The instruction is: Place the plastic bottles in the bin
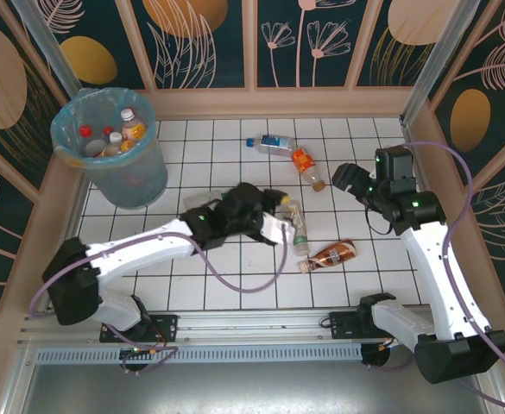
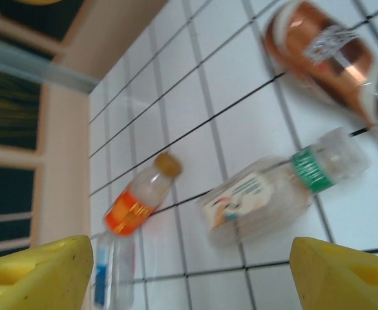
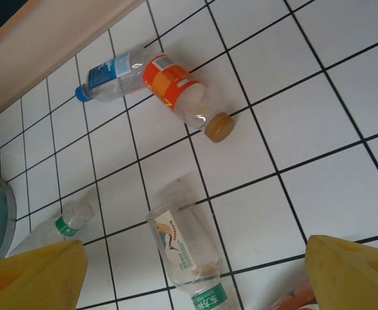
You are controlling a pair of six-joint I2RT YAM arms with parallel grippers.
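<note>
1. The left gripper [image 2: 192, 265] has its fingers spread and empty, hovering by the green-label bottle [image 2: 273, 194] lying on the tiles. An off-centre squeeze could squirt that round bottle away.
2. The brown-label bottle [image 2: 331, 58] lies near; a knock could roll it.
3. The right gripper [image 3: 195, 265] is also apart and empty. The orange-label bottle [image 3: 176, 87] touches the blue-label bottle [image 3: 111, 74], so 1 grab may drag both.
4. The bin [image 1: 142, 177] sits far left, already holding bottles; a loose grip could drop short.

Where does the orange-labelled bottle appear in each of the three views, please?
Top external: the orange-labelled bottle lies on the tiles right of centre, in the upper half.
Left wrist: the bottle is lower left, brown cap pointing up-right.
Right wrist: it is upper middle, cap pointing down-right.
Shared landmark: the blue-labelled bottle beside its base end.
</note>
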